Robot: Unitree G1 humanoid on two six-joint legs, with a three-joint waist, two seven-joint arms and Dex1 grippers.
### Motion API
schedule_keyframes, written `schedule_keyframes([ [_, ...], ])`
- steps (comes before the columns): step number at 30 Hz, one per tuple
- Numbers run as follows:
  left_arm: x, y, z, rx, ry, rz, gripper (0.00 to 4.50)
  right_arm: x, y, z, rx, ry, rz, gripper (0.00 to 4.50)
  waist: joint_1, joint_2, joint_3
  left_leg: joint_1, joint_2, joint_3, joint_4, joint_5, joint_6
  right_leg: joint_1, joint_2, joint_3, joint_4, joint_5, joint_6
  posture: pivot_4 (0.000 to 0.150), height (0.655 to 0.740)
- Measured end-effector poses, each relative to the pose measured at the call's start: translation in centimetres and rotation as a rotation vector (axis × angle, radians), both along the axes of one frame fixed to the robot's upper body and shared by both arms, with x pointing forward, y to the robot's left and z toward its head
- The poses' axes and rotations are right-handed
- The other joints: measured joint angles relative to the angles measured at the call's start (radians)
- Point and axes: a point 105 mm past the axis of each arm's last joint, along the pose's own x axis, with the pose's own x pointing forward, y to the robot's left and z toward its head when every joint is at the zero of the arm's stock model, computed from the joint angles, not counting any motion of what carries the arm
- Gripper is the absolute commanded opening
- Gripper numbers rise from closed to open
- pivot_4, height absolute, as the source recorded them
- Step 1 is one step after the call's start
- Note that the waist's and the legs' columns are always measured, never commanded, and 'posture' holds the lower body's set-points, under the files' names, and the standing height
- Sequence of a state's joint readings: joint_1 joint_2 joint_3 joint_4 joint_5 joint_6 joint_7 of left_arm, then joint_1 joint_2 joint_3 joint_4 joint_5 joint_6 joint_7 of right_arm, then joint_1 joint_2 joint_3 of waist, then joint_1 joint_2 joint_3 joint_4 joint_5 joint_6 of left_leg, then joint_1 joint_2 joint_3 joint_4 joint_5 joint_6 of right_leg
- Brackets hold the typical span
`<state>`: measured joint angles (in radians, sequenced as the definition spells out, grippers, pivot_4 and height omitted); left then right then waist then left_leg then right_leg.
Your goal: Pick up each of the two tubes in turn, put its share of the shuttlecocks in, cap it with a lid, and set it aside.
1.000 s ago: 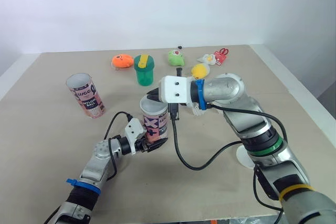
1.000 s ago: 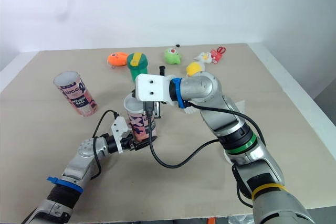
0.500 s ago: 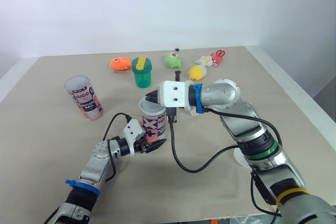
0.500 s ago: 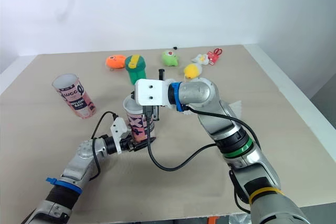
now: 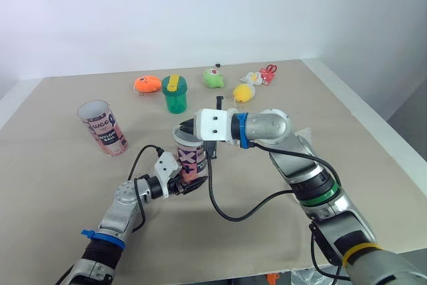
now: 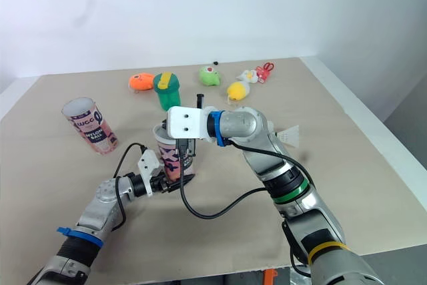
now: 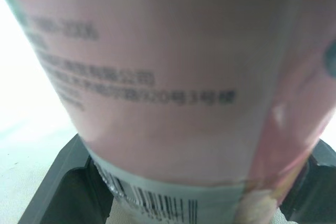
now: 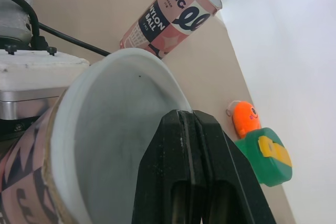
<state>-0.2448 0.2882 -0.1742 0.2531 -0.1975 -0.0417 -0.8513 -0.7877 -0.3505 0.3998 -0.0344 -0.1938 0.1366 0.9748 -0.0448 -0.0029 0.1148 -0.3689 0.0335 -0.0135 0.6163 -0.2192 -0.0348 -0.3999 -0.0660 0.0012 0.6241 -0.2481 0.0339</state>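
Gripping the tube (image 5: 191,159) is the left gripper (image 5: 185,184) (right gripper (image 5: 185,127) pinched together above its rim).

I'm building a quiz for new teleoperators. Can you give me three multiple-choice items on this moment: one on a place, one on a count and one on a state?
1. Where does the free tube stand?
A. on the table, to the robot's left of the held tube
B. inside the green cup
C. on the floor

2. How many pink tubes are there?
A. one
B. two
C. three

3. The held tube's top is:
A. capped with a lid
B. open
C. crushed flat

Answers:
1 A: it stands upright, apart from the held one.
2 B: one stands on the table, and one sits in the left gripper.
3 B: the right wrist view looks into its bare white inside, past the shut right gripper.
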Motion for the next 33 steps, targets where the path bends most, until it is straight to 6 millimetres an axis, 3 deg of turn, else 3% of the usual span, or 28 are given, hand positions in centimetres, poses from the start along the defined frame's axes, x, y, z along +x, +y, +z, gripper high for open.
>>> schedule_keyframes([
  [8,0.0,-0.1,0.0,-0.001,-0.001,-0.003,3.44,0.0,-0.1,0.2,-0.011,-0.01,0.0,0.13,0.002,0.001,0.001,0.0,-0.004,-0.008,0.0,-0.001,-0.001,0.0,-0.01,-0.014,-0.001,0.0,0.0,0.15,0.74],
  [12,-0.1,-0.4,0.2,0.007,-0.009,-0.022,3.44,-0.2,-0.4,0.9,-0.011,0.027,-0.001,1.3,0.008,0.002,0.002,-0.001,-0.005,-0.008,0.0,-0.001,-0.001,0.0,-0.01,-0.016,-0.001,0.0,0.0,0.15,0.74],
  [14,-0.2,-0.7,0.3,0.005,-0.013,-0.038,3.44,-0.2,-0.7,1.7,-0.013,0.039,-0.003,2.2,0.018,0.002,0.003,-0.001,-0.006,-0.007,0.0,-0.002,-0.001,0.0,-0.011,-0.016,-0.001,0.0,0.001,0.15,0.74],
  [16,-0.4,-0.9,0.4,0.002,-0.017,-0.05,3.44,0.0,-0.8,2.3,-0.007,0.042,-0.009,2.6,0.025,0.001,0.004,-0.002,-0.006,-0.008,0.0,-0.003,-0.002,0.0,-0.01,-0.017,-0.001,0.001,0.003,0.15,0.74],
  [17,-0.4,-0.9,0.4,0.002,-0.019,-0.053,3.44,0.0,-0.9,2.4,-0.007,0.043,-0.01,3.2,0.025,0.001,0.004,-0.003,-0.006,-0.008,-0.001,-0.003,-0.002,0.0,-0.01,-0.017,-0.001,0.001,0.003,0.15,0.74],
  [18,-0.4,-1.0,0.5,0.002,-0.02,-0.056,3.44,0.1,-0.9,2.6,-0.005,0.044,-0.01,3.37,0.026,0.001,0.004,-0.003,-0.007,-0.008,-0.001,-0.003,-0.002,0.0,-0.01,-0.017,-0.001,0.002,0.004,0.15,0.74],
  [20,-0.5,-1.1,0.6,0.002,-0.024,-0.062,3.44,0.3,-1.1,3.1,-0.001,0.046,-0.014,4.17,0.027,0.003,0.006,-0.004,-0.008,-0.008,-0.001,-0.003,-0.002,0.0,-0.01,-0.017,-0.001,0.003,0.005,0.15,0.74],
  [31,-0.5,-1.3,1.3,-0.013,-0.049,-0.072,3.44,0.4,-1.6,4.8,0.015,0.146,0.024,4.17,0.029,0.002,0.026,-0.013,-0.012,-0.017,0.001,-0.003,0.0,-0.001,-0.012,-0.026,-0.001,0.003,0.006,0.15,0.74],
  [33,-0.5,-1.4,1.5,-0.016,-0.054,-0.074,3.44,0.2,-1.6,5.0,0.019,0.176,0.039,3.63,0.029,0.001,0.027,-0.018,-0.012,-0.018,0.001,-0.001,0.002,-0.003,-0.012,-0.027,-0.001,0.007,0.008,0.15,0.74],
])
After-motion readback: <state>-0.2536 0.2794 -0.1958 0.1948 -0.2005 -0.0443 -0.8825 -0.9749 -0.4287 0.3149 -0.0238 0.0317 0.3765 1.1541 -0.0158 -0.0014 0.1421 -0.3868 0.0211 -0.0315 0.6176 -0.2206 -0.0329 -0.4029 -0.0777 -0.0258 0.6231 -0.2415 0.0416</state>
